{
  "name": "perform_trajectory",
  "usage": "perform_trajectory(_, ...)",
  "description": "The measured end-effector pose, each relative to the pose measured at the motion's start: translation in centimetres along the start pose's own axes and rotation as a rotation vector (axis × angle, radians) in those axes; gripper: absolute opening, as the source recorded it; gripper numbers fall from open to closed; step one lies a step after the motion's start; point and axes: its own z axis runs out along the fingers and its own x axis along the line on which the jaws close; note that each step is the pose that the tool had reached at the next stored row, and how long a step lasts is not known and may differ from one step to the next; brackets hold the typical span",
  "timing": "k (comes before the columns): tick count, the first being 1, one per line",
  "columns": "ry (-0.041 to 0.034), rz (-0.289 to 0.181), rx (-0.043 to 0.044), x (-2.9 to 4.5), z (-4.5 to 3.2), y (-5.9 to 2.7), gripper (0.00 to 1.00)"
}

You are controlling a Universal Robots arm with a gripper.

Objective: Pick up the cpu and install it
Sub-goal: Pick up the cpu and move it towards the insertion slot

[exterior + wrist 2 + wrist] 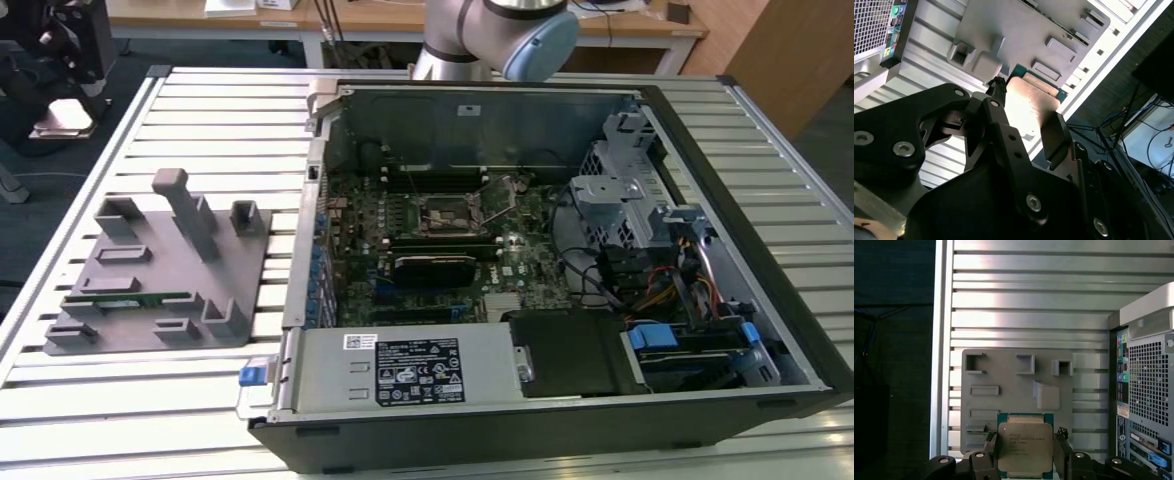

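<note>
The cpu (pixel 1025 450), silver top facing the camera with a green rim around it, sits clamped in the hand (pixel 1026 455). One dark finger (pixel 1061 450) presses on each of two opposite edges, so the hand is narrowed onto the chip. In the second wrist view the same chip (pixel 1029 102) shows its pale metal face between the black fingers (pixel 1054 135).

Behind the cpu in both wrist views lies the grey tray (pixel 1014 395) with its raised blocks and pockets, resting on the slatted metal worktop (pixel 1029 315). The chip has cleared the tray. Beside the tray in the first wrist view stands the perforated rear panel of the computer case (pixel 1146 390).

In the exterior view the tray (pixel 160 285) lies at the exterior view's left, mid-frame, carrying a thin green memory stick (pixel 127 298). The case (pixel 534 100) (lying on its side, open) takes the centre and the exterior view's right, with the square socket (pixel 451 212) near the middle of its board. The arm (pixel 501 30) shows at the upper centre of the frame.
</note>
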Motion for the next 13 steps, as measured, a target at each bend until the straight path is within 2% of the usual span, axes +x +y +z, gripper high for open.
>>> perform_trajectory(13,0.0000,0.000,0.0000,-1.77,-0.01,0.00,0.53)
